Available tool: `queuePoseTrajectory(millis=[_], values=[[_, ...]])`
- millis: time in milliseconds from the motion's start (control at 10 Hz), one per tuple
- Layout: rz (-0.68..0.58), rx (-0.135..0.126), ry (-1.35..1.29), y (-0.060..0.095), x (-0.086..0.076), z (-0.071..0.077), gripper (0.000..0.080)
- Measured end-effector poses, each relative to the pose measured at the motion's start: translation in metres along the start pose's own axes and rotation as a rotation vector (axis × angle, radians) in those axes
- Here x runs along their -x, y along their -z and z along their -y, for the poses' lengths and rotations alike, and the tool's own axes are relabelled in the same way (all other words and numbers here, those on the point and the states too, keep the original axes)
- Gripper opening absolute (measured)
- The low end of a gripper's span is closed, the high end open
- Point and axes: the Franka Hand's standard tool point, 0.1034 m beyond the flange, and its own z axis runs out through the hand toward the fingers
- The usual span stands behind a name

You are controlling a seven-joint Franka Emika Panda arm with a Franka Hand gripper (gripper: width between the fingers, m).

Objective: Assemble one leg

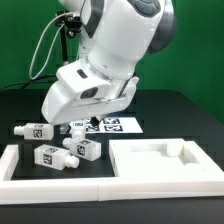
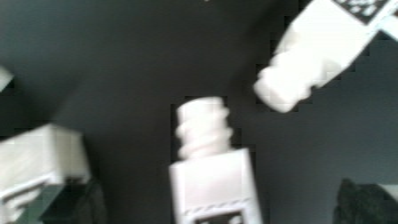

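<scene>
Pincer [image 1: 78,123] low over desk [image 1: 20,106] — released, not clenched. Risk: off-centre descent nudges the leg [image 2: 210,150] into neighbouring leg [image 2: 306,62] — missed grasp.

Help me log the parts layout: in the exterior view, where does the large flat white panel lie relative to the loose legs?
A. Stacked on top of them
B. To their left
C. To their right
C: the panel lies flat on the table at the exterior view's right, apart from the legs clustered at its left.
</scene>
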Motion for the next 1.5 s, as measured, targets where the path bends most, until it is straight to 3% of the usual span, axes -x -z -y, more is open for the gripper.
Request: queuePoseTrajectory(millis=[300, 400, 500, 600, 800, 1100, 1500], values=[[0.185, -0.032, 0.010, -0.003, -0.002, 0.006, 0.0649], [0.211, -0.036, 0.015, -0.003, -0.005, 0.004, 0.0649], [0.220, -0.037, 0.024, 0.007, -0.005, -0.008, 0.0649], [0.239, -0.015, -0.007, 0.019, -0.009, -0.014, 0.0649], [0.253, 0.026, -0.017, 0.027, -0.023, -0.002, 0.0649], [0.258, 0.021, -0.019, 0.024, -0.021, -0.004, 0.0649], [0.322, 0.010, -0.046, -0.001, -0.023, -0.012, 0.0649]])
